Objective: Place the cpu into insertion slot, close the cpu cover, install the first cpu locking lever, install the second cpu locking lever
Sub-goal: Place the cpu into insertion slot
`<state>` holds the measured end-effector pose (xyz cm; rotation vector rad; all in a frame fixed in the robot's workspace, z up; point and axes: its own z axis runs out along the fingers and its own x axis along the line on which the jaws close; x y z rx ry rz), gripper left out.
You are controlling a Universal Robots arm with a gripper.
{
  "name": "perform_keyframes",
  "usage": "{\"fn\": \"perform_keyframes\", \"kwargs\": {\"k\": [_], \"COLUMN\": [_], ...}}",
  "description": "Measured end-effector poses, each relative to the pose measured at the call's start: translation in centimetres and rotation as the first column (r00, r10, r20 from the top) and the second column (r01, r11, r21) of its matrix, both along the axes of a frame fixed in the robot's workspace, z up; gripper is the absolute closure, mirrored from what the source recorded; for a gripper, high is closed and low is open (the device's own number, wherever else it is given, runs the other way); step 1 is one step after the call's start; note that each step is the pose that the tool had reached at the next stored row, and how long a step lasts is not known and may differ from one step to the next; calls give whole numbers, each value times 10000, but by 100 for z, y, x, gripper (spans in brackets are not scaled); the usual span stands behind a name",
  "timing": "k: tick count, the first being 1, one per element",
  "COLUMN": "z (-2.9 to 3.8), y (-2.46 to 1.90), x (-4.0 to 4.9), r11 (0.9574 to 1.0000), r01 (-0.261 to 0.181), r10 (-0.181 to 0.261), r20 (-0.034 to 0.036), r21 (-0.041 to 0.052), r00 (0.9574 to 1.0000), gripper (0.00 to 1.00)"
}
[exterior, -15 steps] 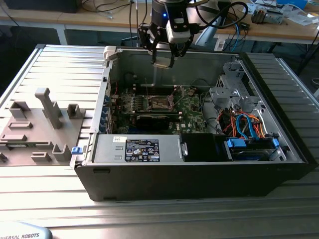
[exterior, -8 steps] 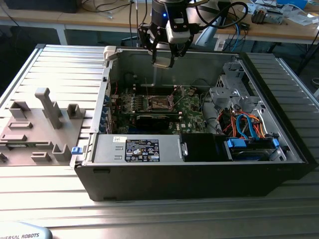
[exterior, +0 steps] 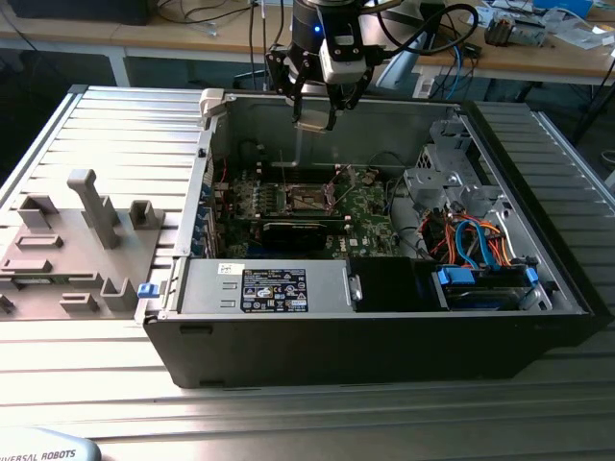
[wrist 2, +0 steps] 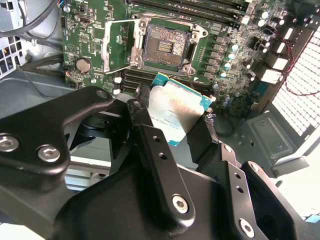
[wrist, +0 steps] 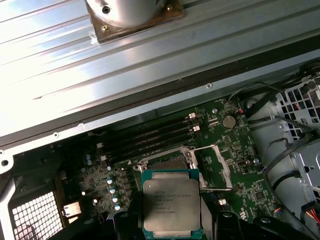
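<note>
The exterior view stands well off the arm, high and in front of the open computer case [exterior: 384, 327]. It looks down across the table [exterior: 288, 403], so most of the case lies below the jaws. The second wrist view rides close behind the jaws and faces down past their black links, with the cpu [wrist 2: 175, 112] between the jaws and the insertion slot [wrist 2: 165, 45] just beyond them. The first wrist view looks down from the opposite side of the jaws, very near the cpu [wrist: 171, 202], the insertion slot [wrist: 167, 162] again beyond. All 3 views share the motherboard [exterior: 360, 206] around that slot.
</note>
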<state>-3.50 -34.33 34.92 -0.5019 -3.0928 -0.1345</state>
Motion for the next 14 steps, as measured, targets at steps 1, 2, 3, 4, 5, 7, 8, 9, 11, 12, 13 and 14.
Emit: {"fn": "perform_keyframes", "kwargs": {"k": [1,2,3,4,5,7,8,9,11,12,13,14], "z": [0,0,0,0,0,0,0,0,0,0,0,0], "y": [0,0,0,0,0,0,0,0,0,0,0,0], "x": [0,0,0,0,0,0,0,0,0,0,0,0], "r11": [10000,10000,10000,10000,10000,10000,10000,10000,10000,10000,10000,10000], "r01": [5,9,14,20,23,41,45,49,60,63,67,73], "r10": [-5,-9,-14,-20,-23,-41,-45,-49,-60,-63,-67,-73], "r20": [0,0,0,0,-1,0,0,0,0,0,0,0], "r21": [0,0,0,0,0,0,0,0,0,-1,0,0], "r00": [10000,10000,10000,10000,10000,10000,10000,10000,10000,10000,10000,10000], "gripper": [46,46,46,46,46,46,46,46,46,46,46,46]}}
